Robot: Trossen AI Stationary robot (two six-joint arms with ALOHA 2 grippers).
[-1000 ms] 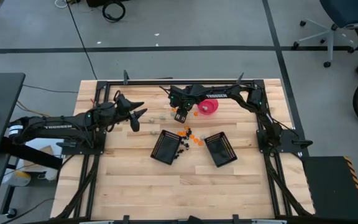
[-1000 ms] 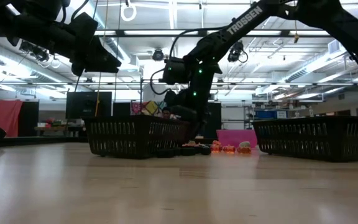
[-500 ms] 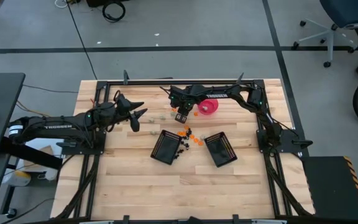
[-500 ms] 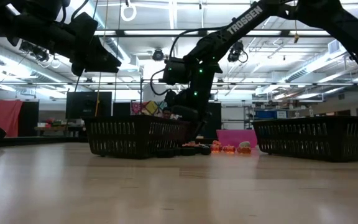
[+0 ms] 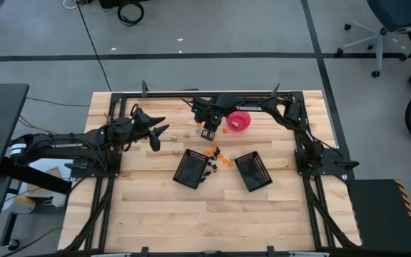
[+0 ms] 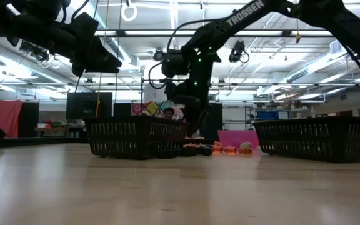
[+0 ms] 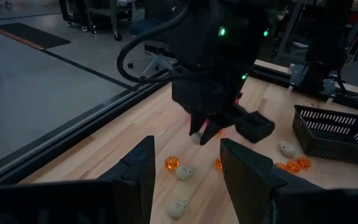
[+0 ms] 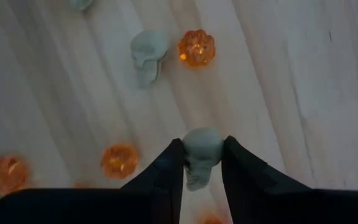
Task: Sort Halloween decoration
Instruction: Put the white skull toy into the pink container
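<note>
Pale skull (image 8: 201, 157) now lifted in right tool (image 8: 202, 163)

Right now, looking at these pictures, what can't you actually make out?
- High view: the right gripper covers whatever it holds; only the wrist views show the pale skull between its fingers.
- High view: the decorations between the two baskets are too small to tell apart.
- Low view: the left basket has dark mesh walls that hide its contents.
- Low view: the pink bowl is partly blocked by pieces in front.
- Left gripper: nothing between its fingers.
</note>
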